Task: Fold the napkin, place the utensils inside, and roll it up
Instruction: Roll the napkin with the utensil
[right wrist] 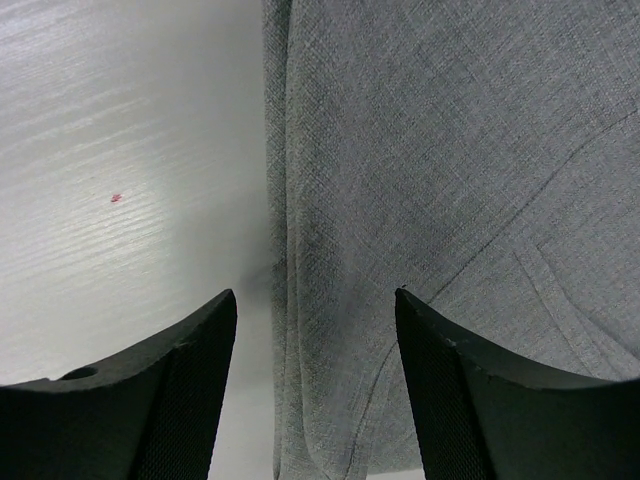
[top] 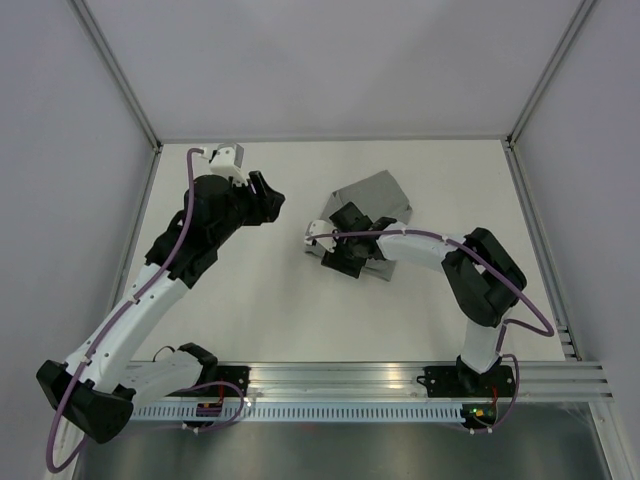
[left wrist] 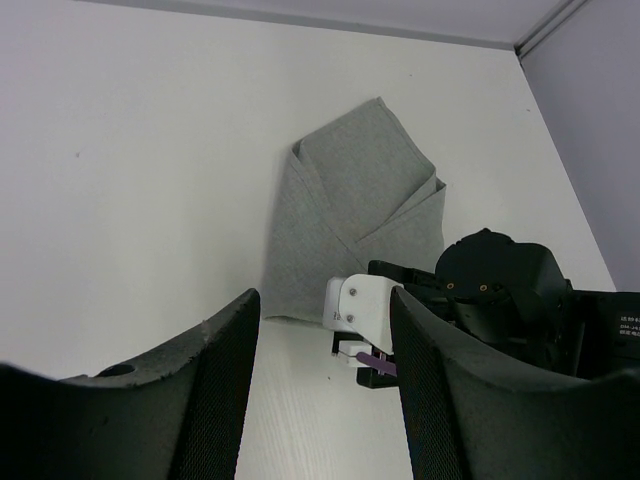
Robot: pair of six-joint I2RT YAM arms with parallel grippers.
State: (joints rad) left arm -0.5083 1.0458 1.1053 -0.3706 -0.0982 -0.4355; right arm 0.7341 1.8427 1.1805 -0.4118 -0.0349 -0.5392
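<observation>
Folded grey napkin (left wrist: 350,220) looks soft, limp, light; pinch the layered edge under right claw (right wrist: 312,300), spread wide. Left claw (left wrist: 322,300) wide, empty.

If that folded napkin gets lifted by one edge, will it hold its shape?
Probably not: the napkin is thin cloth lying in loose overlapping folds, so it would likely droop and unfold. Its matte weave suggests it won't slip easily. Pushed, it would probably bunch.

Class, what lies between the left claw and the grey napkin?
Nothing but bare table lies between the left claw and the napkin. The top view shows this.
</observation>
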